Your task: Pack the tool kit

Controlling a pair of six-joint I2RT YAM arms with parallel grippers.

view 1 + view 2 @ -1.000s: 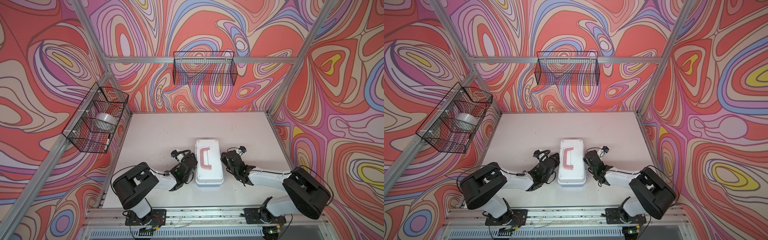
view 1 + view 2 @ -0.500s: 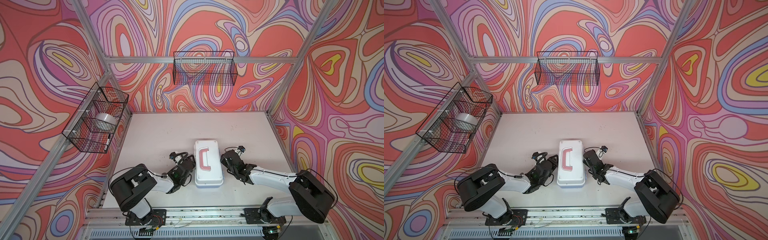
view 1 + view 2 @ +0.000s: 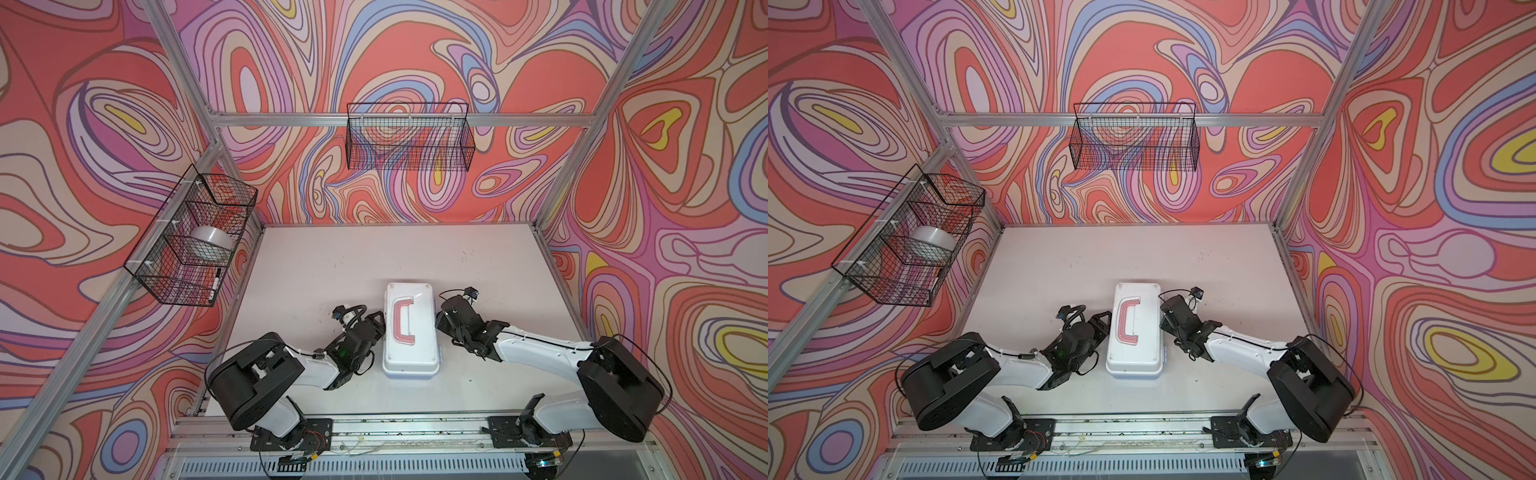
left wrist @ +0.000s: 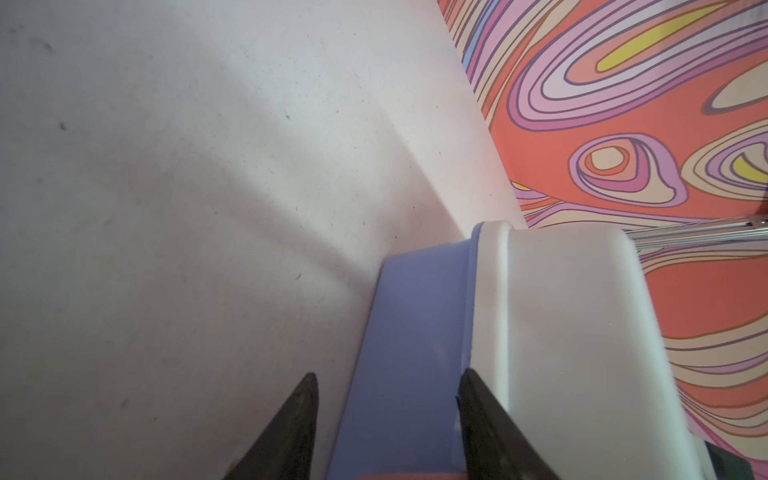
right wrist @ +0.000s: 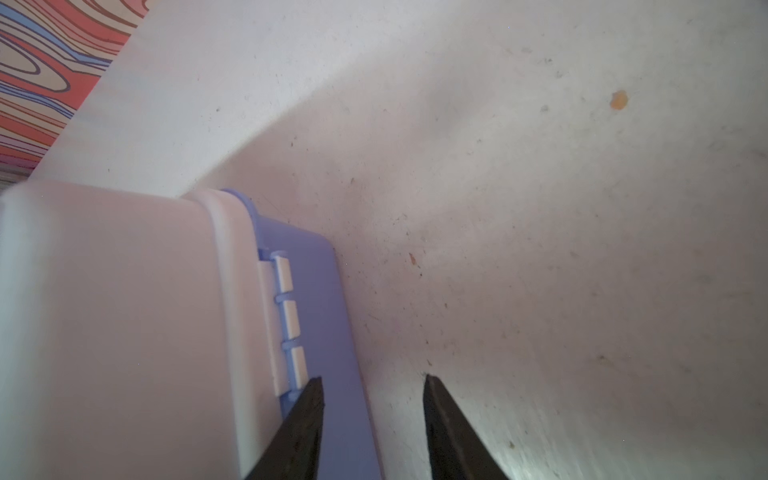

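Note:
The tool kit (image 3: pixel 409 332) (image 3: pixel 1133 328) lies shut on the white table, white lid up, with its pink-red handle (image 3: pixel 402 322) on top. Its light blue base (image 4: pixel 411 332) (image 5: pixel 324 291) shows under the lid in both wrist views. My left gripper (image 3: pixel 376 322) (image 3: pixel 1102 320) (image 4: pixel 387 376) is low at the box's left side, open, with the blue wall showing between its fingertips. My right gripper (image 3: pixel 442 316) (image 3: pixel 1165 309) (image 5: pixel 372 378) is open at the right side, by the lid hinge (image 5: pixel 286 307). Neither holds anything. No loose tools are visible.
A black wire basket (image 3: pixel 191 237) on the left wall holds a tape roll (image 3: pixel 208 241) and a marker (image 3: pixel 216 284). Another black wire basket (image 3: pixel 409 141) hangs on the back wall. Aluminium frame posts edge the table (image 3: pixel 374 257).
Both grippers have opened beside the closed box, the left one widening most. Both arms stay low at the box's sides.

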